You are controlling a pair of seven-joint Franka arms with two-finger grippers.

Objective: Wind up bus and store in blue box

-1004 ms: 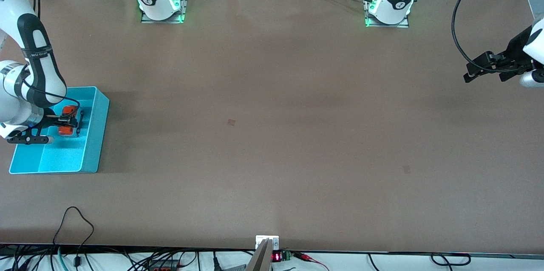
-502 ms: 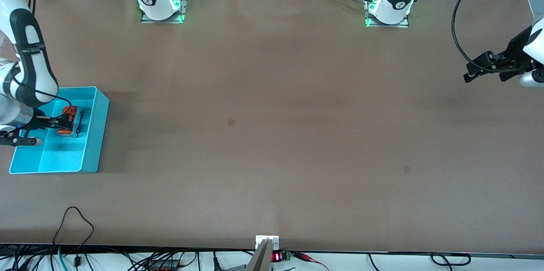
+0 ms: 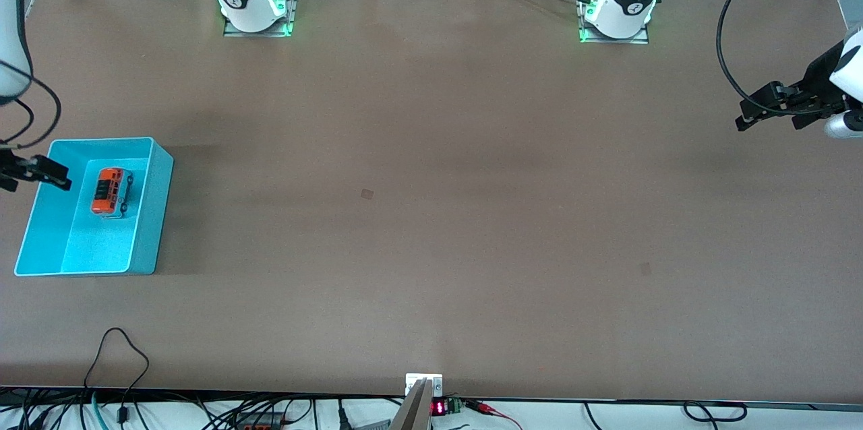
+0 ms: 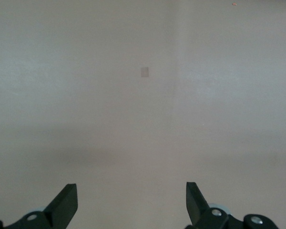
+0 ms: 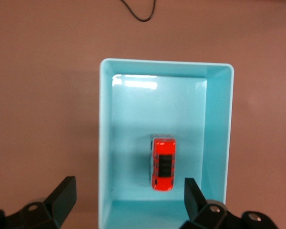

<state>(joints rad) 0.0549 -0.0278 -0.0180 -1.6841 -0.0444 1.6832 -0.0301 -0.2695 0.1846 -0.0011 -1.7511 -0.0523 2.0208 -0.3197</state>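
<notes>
Right claw (image 5: 126, 200): jaws spread wide, nothing between them; hangs in the air over the blue box (image 3: 154, 214), above the wall at the right arm's end of the surface. In the front view both dark fingers show at the frame's edge, at about nine o'clock from the bus.

Left claw (image 4: 131, 200): jaws wide apart, empty; the arm waits over the bare brown surface (image 3: 431, 214) at the left arm's end, well apart from the box. Front view shows the left claw (image 3: 745, 120) pointing toward the middle of the surface.

Bus (image 3: 111, 192): small orange toy with dark roof panel and pale lower trim; sits upright on the floor of the blue box, free of both claws. It lies in the half of the box farther from the front camera, nearer the wall facing the middle of the surface. In the right wrist view the bus (image 5: 163, 163) shows roof-up, its long side running along the box's long walls.

Blue box: bright cyan rectangular bin, open top, resting on the surface at the right arm's end. Right wrist view shows the blue box (image 5: 218, 124) from above.

Black cable (image 3: 118, 349): loops on the surface at about six o'clock from the box, near the front edge.
</notes>
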